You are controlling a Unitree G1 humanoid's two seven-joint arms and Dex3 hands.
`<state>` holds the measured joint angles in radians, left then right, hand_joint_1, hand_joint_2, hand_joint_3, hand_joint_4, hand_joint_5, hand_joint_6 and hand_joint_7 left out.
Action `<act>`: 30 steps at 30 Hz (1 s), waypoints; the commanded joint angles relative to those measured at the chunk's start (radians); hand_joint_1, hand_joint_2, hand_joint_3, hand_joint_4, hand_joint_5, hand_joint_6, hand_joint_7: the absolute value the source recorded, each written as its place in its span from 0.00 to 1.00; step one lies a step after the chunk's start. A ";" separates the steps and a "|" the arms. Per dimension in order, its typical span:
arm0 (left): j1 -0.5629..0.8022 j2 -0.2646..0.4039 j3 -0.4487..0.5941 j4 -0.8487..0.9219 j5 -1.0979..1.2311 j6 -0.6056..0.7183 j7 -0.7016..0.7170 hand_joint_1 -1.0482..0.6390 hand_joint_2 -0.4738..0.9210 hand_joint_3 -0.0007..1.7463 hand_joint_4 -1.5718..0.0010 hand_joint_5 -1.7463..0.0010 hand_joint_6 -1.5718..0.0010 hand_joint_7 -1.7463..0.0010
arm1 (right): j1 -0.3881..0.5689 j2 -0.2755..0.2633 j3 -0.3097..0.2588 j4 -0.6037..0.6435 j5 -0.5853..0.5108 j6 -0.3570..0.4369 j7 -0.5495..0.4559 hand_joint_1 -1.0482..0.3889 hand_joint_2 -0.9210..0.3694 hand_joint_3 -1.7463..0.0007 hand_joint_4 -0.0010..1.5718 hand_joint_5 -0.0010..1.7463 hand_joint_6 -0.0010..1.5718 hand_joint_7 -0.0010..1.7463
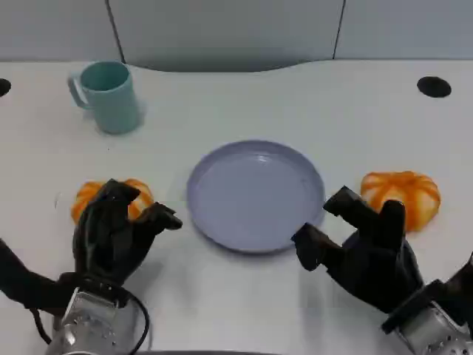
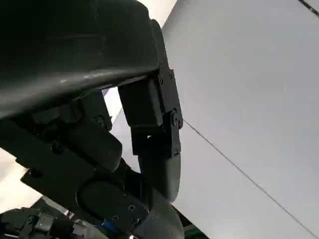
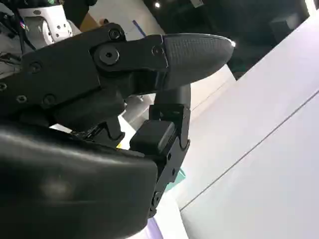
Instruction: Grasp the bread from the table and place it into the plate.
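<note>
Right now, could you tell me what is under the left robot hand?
An orange bun-like bread lies beneath the left robot hand; the hand covers its near part, so contact cannot be judged.

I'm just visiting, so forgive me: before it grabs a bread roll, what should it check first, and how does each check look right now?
1. Plate bare, ready to receive: ok.
2. Right bread lying free, unobstructed: ok.
3. Right hand open, beside that bread, not touching it: ok.
4. Left hand in front of left bread; contact: cannot tell.
5. Cup well away from the path: ok.
</note>
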<state>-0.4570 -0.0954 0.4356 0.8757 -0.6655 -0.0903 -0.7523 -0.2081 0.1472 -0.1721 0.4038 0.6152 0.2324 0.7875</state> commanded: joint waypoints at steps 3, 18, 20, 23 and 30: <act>0.002 0.019 0.011 0.002 0.003 0.005 -0.009 0.00 0.74 0.00 0.00 0.67 0.00 0.83 | -0.002 -0.009 -0.003 -0.003 0.002 -0.011 0.001 0.21 0.00 0.80 0.56 0.90 0.58 0.47; -0.007 0.022 0.018 0.021 0.020 -0.006 -0.005 0.00 0.74 0.00 0.00 0.67 0.00 0.81 | -0.013 -0.010 -0.004 0.030 -0.002 -0.050 0.029 0.21 0.00 0.79 0.53 0.92 0.53 0.53; -0.006 0.024 0.019 0.021 0.021 -0.005 -0.005 0.00 0.74 0.00 0.00 0.67 0.00 0.81 | -0.011 -0.007 -0.002 0.027 -0.006 -0.053 0.027 0.21 0.00 0.78 0.53 0.91 0.53 0.53; -0.005 0.031 0.019 0.020 0.025 -0.003 -0.001 0.00 0.74 0.00 0.00 0.67 0.00 0.81 | -0.009 -0.005 0.004 0.023 -0.011 -0.051 0.022 0.20 0.00 0.79 0.54 0.91 0.53 0.54; 0.011 0.084 -0.069 0.031 0.238 -0.381 -0.005 0.00 0.89 0.03 0.00 0.77 0.00 0.93 | -0.011 0.003 0.002 0.029 -0.001 -0.027 0.007 0.21 0.00 0.79 0.54 0.91 0.53 0.53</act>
<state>-0.4532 -0.0489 0.3868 0.8939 -0.4814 -0.3629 -0.7550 -0.2193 0.1543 -0.1671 0.4409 0.6048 0.1971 0.8033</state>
